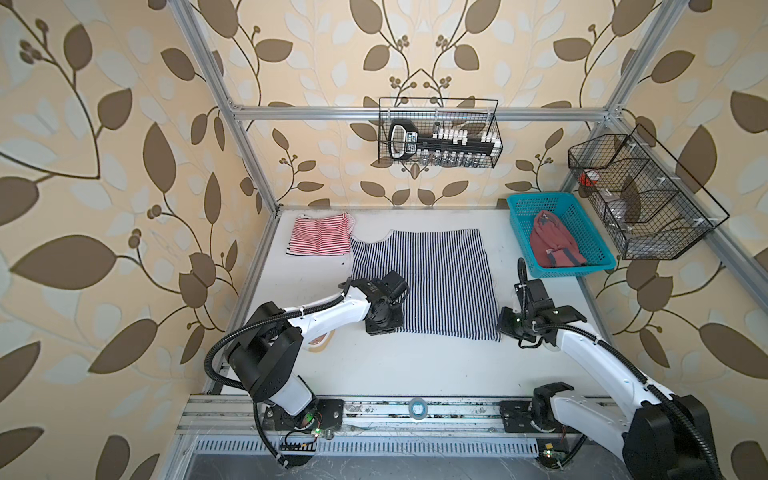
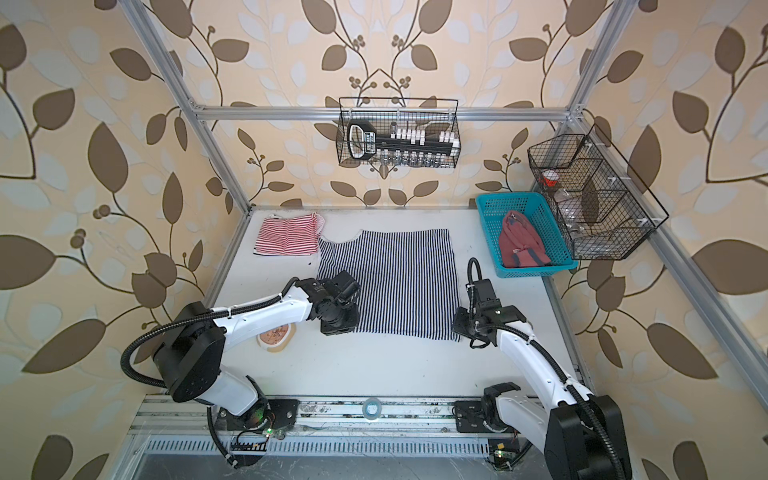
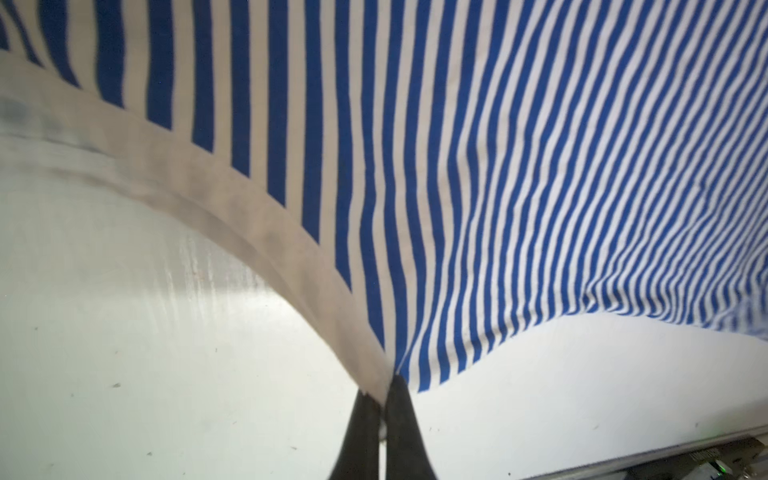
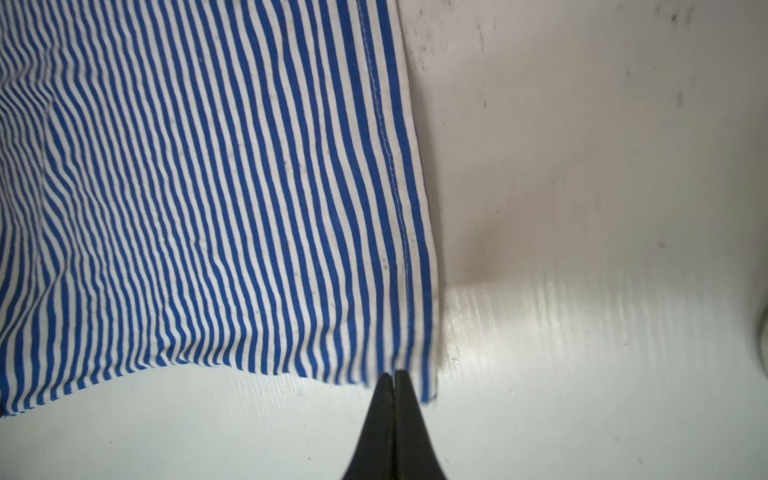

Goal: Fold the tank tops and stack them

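The navy-white striped tank top [image 1: 424, 282] lies spread flat mid-table in both top views. My left gripper [image 3: 384, 388] is shut on its white trim at the near left corner [image 1: 384, 328]. My right gripper [image 4: 392, 374] is shut on the hem at the near right corner [image 1: 505, 324]. A folded red-white striped tank top [image 1: 320, 234] rests at the back left, touching the navy one's far left edge. The dusty red tank top [image 1: 555, 245] lies crumpled inside the teal basket [image 1: 523, 232].
A black wire basket [image 1: 440, 133] with tools hangs on the back rail. Another wire rack [image 1: 640, 199] hangs at the right, beside the teal basket. A tape roll [image 1: 417, 407] sits on the front rail. A round tan object [image 2: 276, 334] lies under my left arm.
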`<state>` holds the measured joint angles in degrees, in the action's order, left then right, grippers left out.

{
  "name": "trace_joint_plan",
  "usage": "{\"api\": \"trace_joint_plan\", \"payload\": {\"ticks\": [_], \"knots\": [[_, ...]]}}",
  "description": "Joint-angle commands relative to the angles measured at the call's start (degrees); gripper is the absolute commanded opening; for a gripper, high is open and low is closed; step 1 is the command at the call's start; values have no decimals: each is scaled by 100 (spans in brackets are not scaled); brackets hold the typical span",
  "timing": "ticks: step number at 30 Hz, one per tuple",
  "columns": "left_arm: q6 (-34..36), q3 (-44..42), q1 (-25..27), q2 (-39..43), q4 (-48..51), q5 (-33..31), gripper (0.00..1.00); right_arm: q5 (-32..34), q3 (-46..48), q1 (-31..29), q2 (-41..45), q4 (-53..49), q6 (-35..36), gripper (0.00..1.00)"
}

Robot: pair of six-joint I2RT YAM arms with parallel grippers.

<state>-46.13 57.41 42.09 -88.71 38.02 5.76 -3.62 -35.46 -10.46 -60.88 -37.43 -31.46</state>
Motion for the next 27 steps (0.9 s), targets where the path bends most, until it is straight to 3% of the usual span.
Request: {"api": "trace_joint_plan", "payload": {"ticks": [1, 9, 13, 17, 27], "knots": [[312, 402, 53, 19, 424, -111, 0, 39, -349, 31, -157, -185, 190, 0], [649, 905, 10, -377, 803, -130, 0, -35, -672, 74, -508, -485, 382, 1], [632, 854, 15, -406, 769, -59, 0, -170, -324, 71, -488, -468, 280, 19], [631, 774, 11, -419, 735, 25, 0, -116, -1, 53, -399, -467, 120, 25], [680, 719, 16, -466, 663, 154, 0, 218, 160, -179, -512, -521, -206, 27]]}}
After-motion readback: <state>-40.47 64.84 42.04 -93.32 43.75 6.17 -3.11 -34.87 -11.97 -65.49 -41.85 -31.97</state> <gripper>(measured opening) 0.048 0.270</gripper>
